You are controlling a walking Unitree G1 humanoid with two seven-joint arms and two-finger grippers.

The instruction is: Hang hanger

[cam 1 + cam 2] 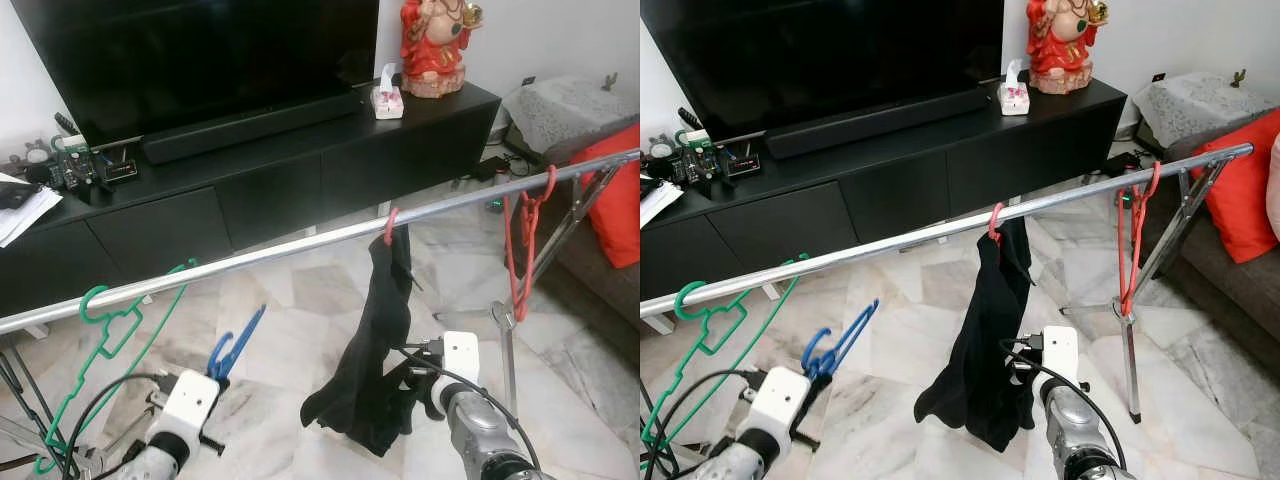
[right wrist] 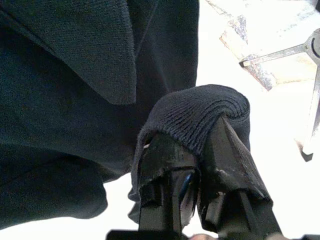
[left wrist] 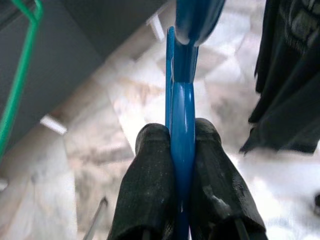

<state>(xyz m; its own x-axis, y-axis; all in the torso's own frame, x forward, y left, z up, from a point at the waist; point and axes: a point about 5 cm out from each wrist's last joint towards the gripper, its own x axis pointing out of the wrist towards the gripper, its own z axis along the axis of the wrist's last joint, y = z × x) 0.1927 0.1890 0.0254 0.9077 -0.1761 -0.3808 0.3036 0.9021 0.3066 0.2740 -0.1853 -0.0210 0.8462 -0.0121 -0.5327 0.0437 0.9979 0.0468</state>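
Note:
A silver rail [image 1: 300, 243] runs across the room. A green hanger [image 1: 110, 320] hangs at its left end, a red hanger [image 1: 522, 235] near its right end. A black garment [image 1: 375, 350] hangs from a red hook [image 1: 390, 226] at the middle. My left gripper [image 3: 181, 145] is shut on a blue hanger [image 1: 235, 345], held below the rail between the green hanger and the garment. My right gripper [image 2: 200, 150] is shut on a fold of the black garment [image 2: 200, 112], low on its right side.
A black TV cabinet [image 1: 300, 170] with a TV and soundbar stands behind the rail. The rail's metal stand [image 1: 510, 340] rises at the right, by a sofa with an orange cushion [image 1: 620, 200]. Marble floor lies below.

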